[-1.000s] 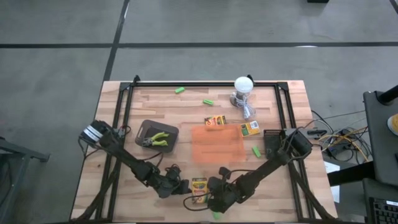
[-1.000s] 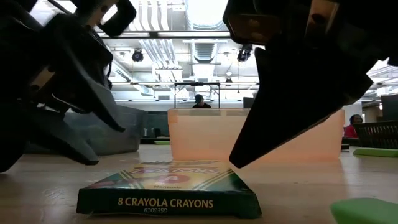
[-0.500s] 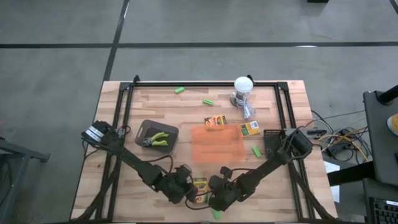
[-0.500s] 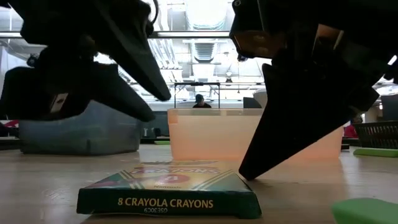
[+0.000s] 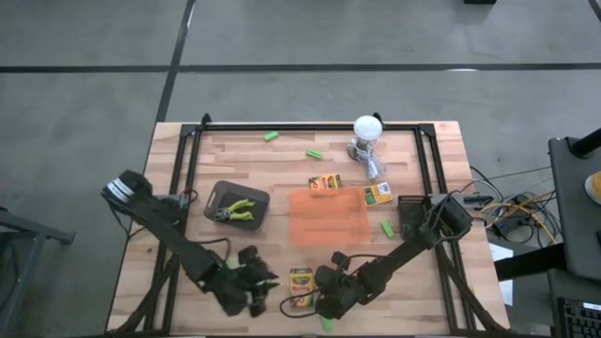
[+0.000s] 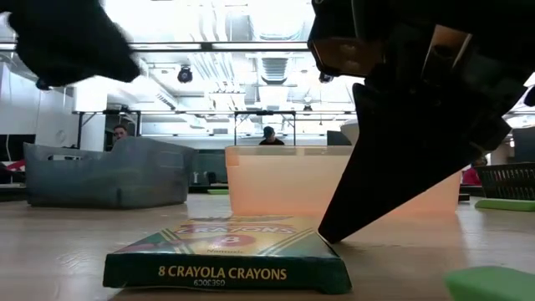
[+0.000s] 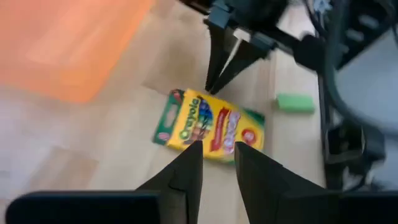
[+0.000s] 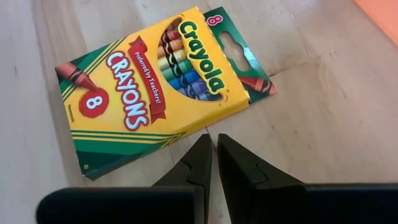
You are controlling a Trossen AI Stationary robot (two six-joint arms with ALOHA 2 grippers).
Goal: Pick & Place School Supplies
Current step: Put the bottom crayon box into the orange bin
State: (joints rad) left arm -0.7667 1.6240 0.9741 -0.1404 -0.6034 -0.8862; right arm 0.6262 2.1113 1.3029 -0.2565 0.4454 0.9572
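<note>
A flat yellow-and-green cardboard crayon box (image 5: 300, 284) lies face up on the wooden plank table (image 5: 244, 169), near its front edge and just in front of the orange translucent flat tray (image 5: 328, 215). The right claw (image 5: 317, 300) sits just to the right of this box, its two dark fingers drawn together to a narrow slit with nothing between them (the right wrist view shows their tips pointing at the box's long edge, not touching it). The left claw (image 5: 252, 293) hovers to the left of the same box, a little apart from it; its fingers (image 7: 186, 171) stand only narrowly parted and hold nothing.

In the low view the box (image 6: 227, 255) rests flat with the tray (image 6: 334, 180) behind it, and a small bright green block (image 6: 491, 284) lies at the near right; the same green piece (image 5: 326, 323) shows at the table's front edge.

Farther back, a second crayon box (image 5: 325, 182) lies touching the tray's far edge and a third (image 5: 377, 194) just beside its far right corner. A yellow-green-handled plier-like tool (image 5: 237, 210) rests in a dark grey bin (image 5: 221, 194) on the left.
</note>
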